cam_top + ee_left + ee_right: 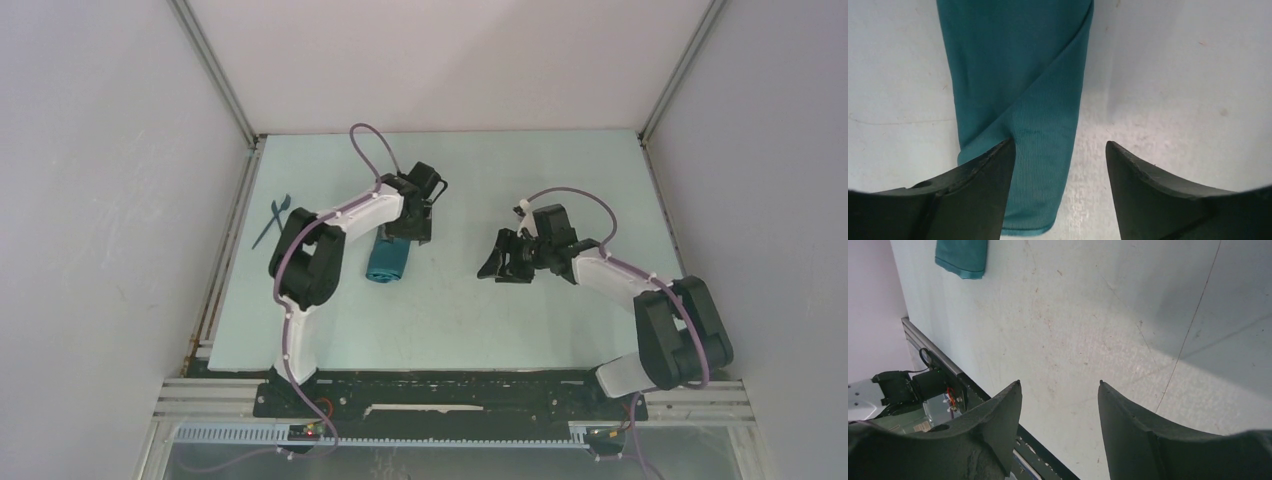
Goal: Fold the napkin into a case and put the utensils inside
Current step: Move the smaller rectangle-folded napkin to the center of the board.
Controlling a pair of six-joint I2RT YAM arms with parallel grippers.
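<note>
The teal napkin lies folded into a narrow oblong case (385,260) on the table, left of centre. In the left wrist view the case (1018,90) runs up the frame with a diagonal fold line across it. My left gripper (410,232) hovers over the case's far end; in its own view the left gripper (1058,150) is open, its left finger (983,185) over the cloth and the other over bare table. My right gripper (498,262) is open and empty, right of the case; its wrist view (1059,385) shows the case's end (962,257) at upper left. Dark blue utensils (272,220) lie at the table's far left.
The pale table (480,320) is walled by white panels with aluminium posts at the back corners. A black base rail (450,390) runs along the near edge, also in the right wrist view (943,380).
</note>
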